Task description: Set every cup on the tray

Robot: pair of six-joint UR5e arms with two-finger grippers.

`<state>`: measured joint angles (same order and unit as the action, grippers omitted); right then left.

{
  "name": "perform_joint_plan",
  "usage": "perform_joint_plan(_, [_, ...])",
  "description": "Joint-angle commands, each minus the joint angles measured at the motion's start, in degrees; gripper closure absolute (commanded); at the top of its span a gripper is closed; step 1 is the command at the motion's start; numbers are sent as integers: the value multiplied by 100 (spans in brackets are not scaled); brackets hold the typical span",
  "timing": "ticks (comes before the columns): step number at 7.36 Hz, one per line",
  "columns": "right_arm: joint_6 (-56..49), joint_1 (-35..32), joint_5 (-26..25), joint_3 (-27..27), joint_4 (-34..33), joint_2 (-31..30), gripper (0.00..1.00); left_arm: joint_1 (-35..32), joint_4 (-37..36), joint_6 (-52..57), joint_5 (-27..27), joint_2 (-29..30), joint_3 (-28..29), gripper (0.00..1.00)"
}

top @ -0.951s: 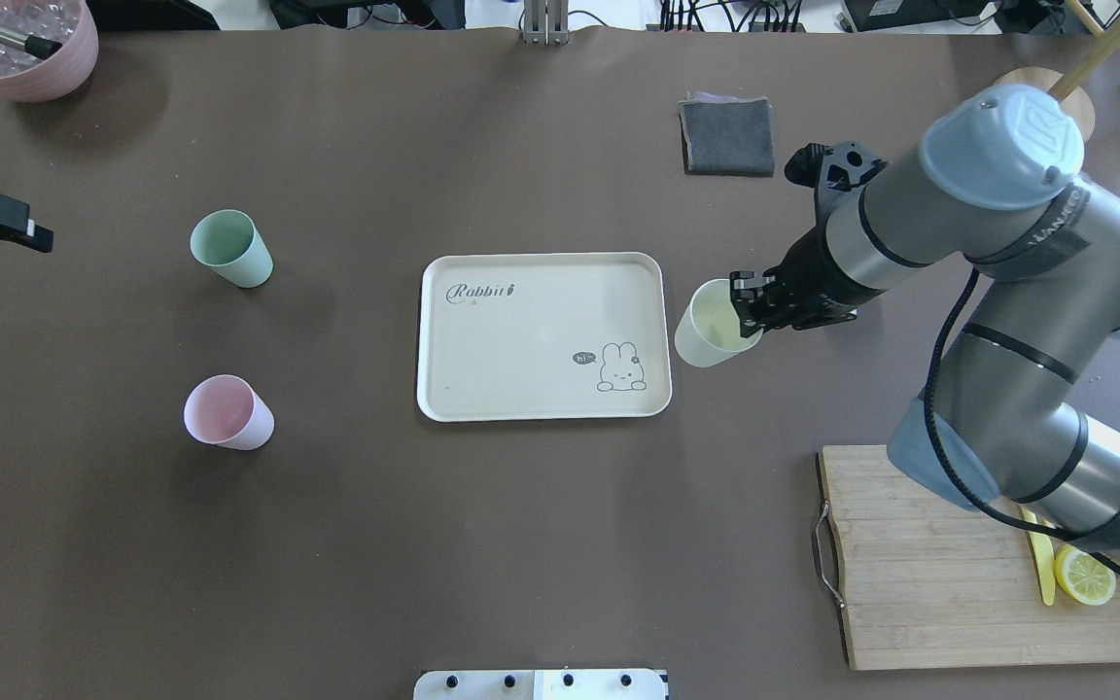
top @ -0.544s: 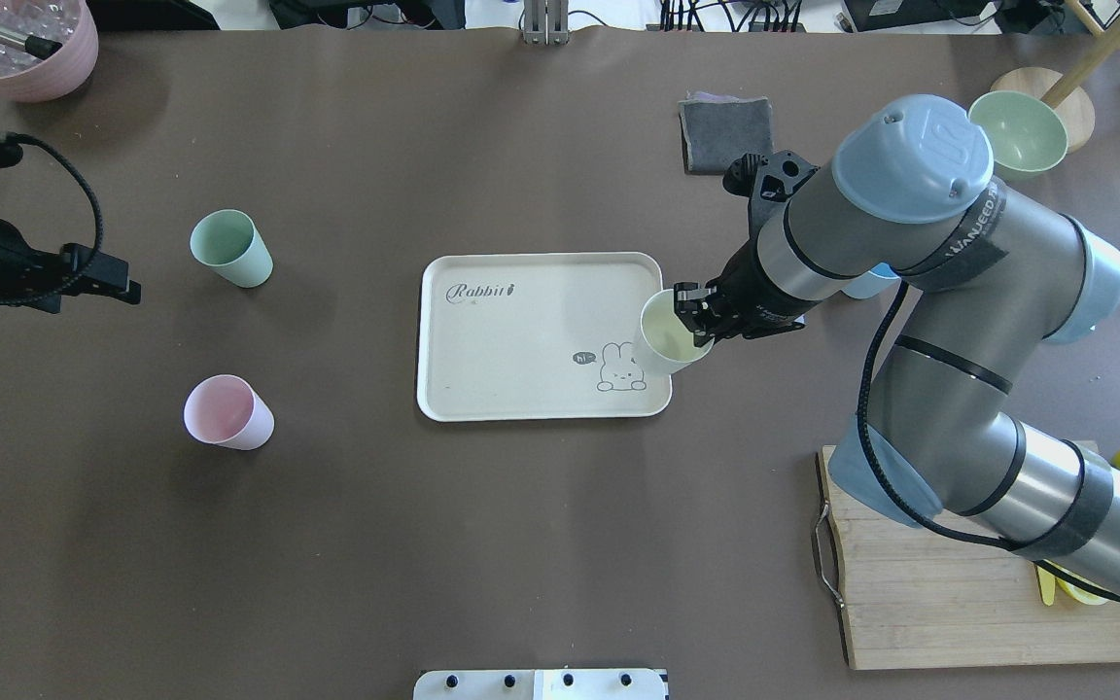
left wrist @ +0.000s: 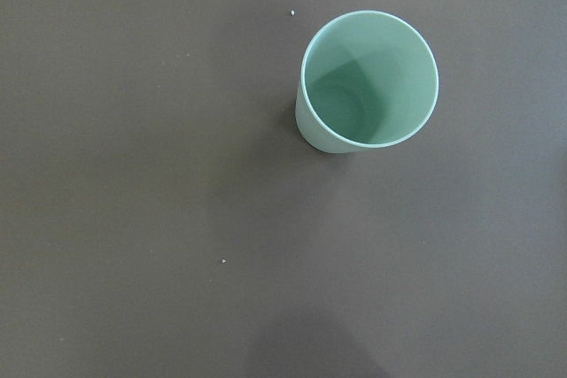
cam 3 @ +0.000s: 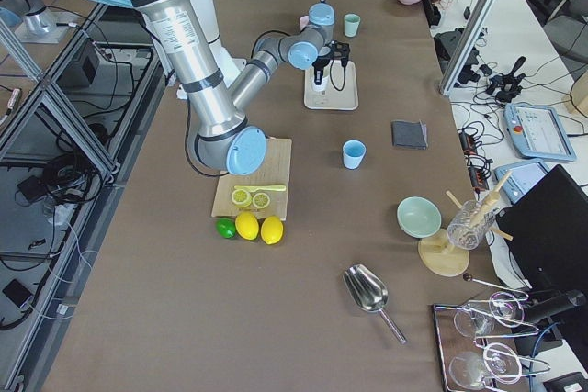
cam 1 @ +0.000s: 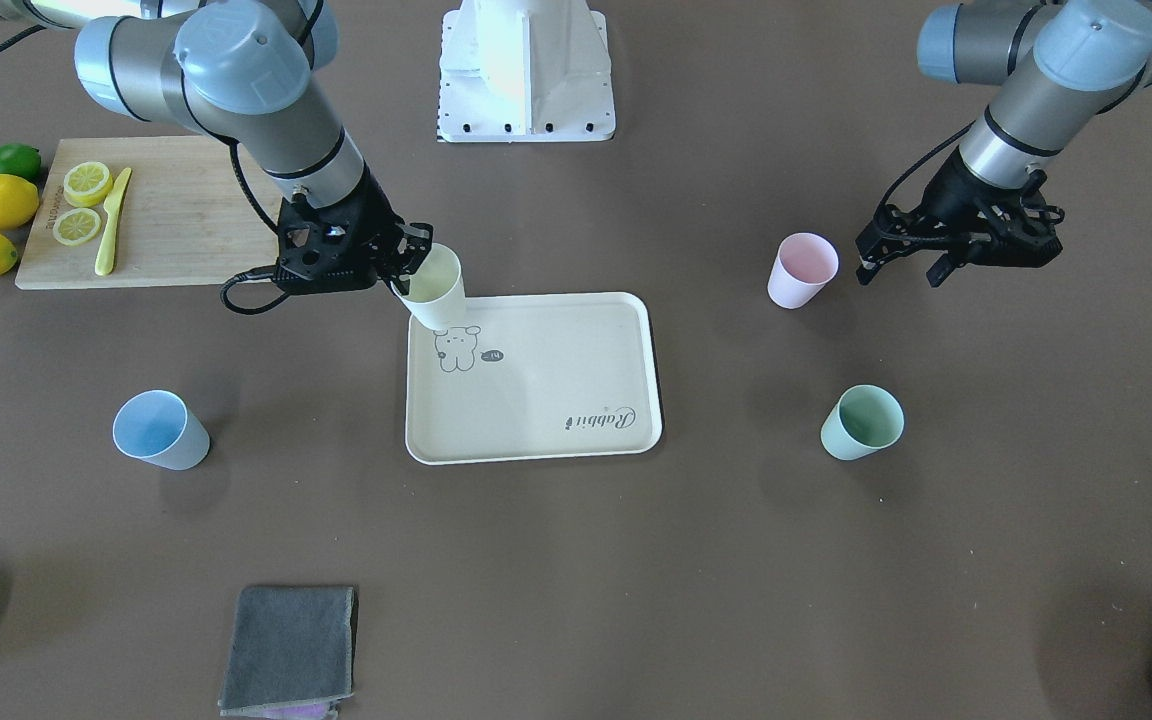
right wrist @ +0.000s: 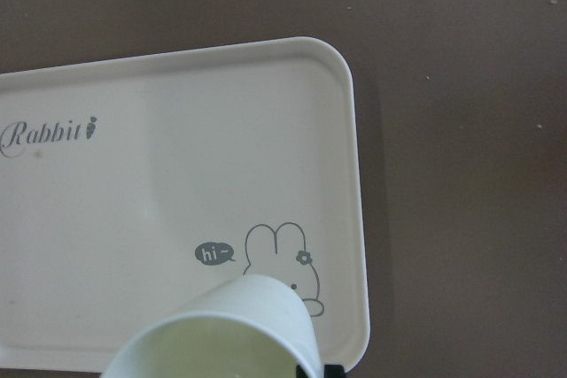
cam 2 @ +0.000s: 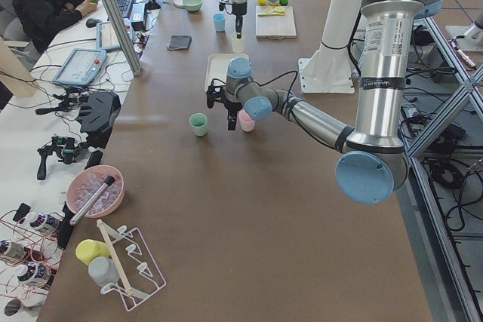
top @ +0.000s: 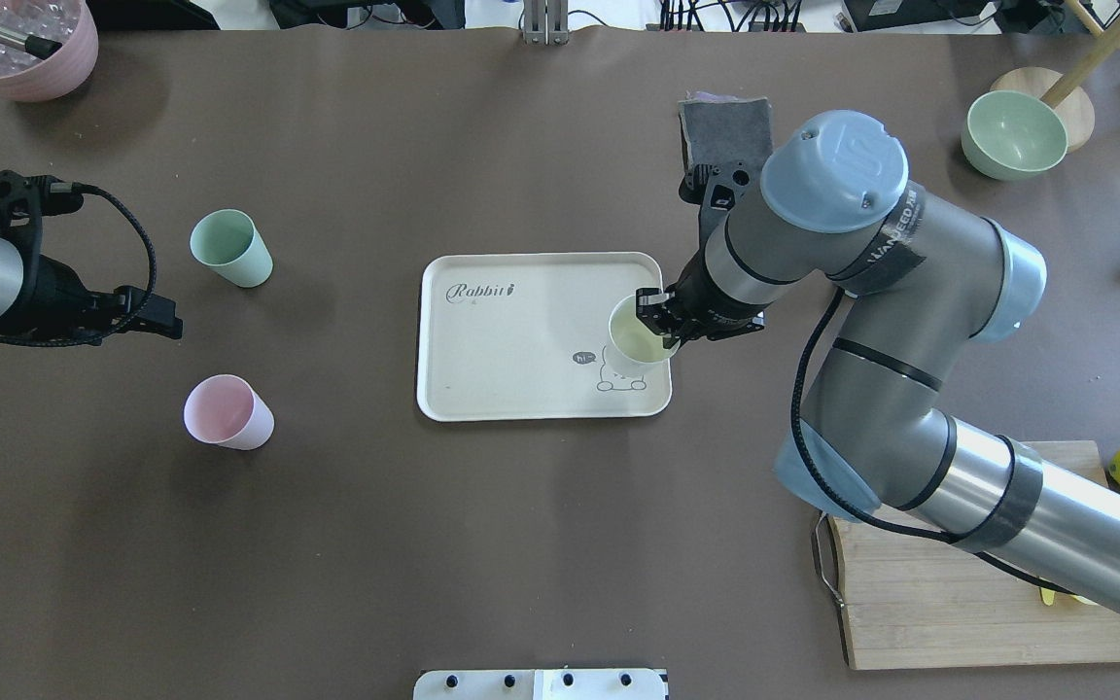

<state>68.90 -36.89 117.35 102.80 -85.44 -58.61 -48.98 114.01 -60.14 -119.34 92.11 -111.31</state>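
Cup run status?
Right gripper shut on pale yellow matte cup over cream rectangular tray. Left gripper open. Pink cup, mint cup, blue cup off tray. Path clear.

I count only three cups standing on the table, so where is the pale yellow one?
In the overhead view, the pale yellow cup is held by the right tool over the tray at its right end, partly covering the rabbit drawing.

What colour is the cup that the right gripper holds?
Pale yellow; the cup shows best in the overhead exterior view.
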Motion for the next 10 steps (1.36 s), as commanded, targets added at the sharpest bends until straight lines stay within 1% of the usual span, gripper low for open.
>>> perform_joint_plan(1, [-8,120,-89,-453,10,306,100,20,-2,-6,7,-9,-23,2])
perform_joint_plan(3, [-8,225,-98,-542,19,289,100,20,-2,-15,42,-9,-32,2])
perform_joint_plan(6, [-26,261,-247,-743,54,298,100,99,-2,-15,43,-1,-40,2])
perform_joint_plan(8, [-9,287,-283,-762,80,306,100,160,-2,-15,43,0,-40,2])
perform_joint_plan(9, [0,287,-283,-762,80,315,19,178,-2,-15,43,-9,-49,2])
perform_joint_plan(10, [122,296,-291,-692,89,315,0,283,-2,-24,130,-44,-93,2])
